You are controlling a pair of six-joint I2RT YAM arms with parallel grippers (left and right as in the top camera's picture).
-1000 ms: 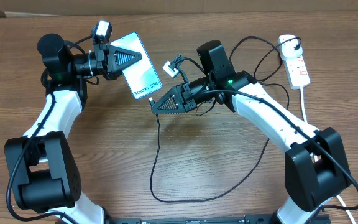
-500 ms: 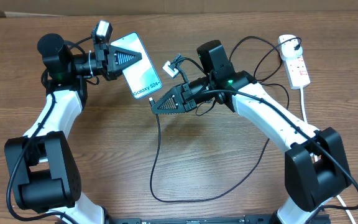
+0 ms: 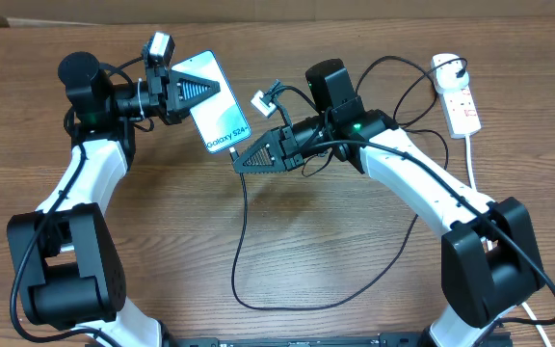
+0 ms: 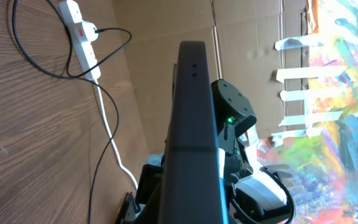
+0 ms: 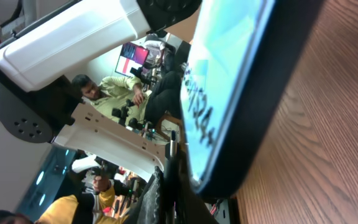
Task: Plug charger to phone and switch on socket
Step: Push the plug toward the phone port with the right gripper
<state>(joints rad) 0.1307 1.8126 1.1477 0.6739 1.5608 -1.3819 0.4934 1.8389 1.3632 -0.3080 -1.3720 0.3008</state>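
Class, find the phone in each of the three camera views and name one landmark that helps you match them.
Overhead: the phone sits upper left of centre, screen facing the camera.
Left wrist: the phone is the dark edge-on slab down the middle.
Right wrist: the phone fills the upper right, cyan screen showing.
Shared landmark: the wooden table, visible in all three.

Glossy phone point(image 3: 224, 116); wood-grain table point(image 3: 330, 241); matt black charger point(image 3: 245, 202).
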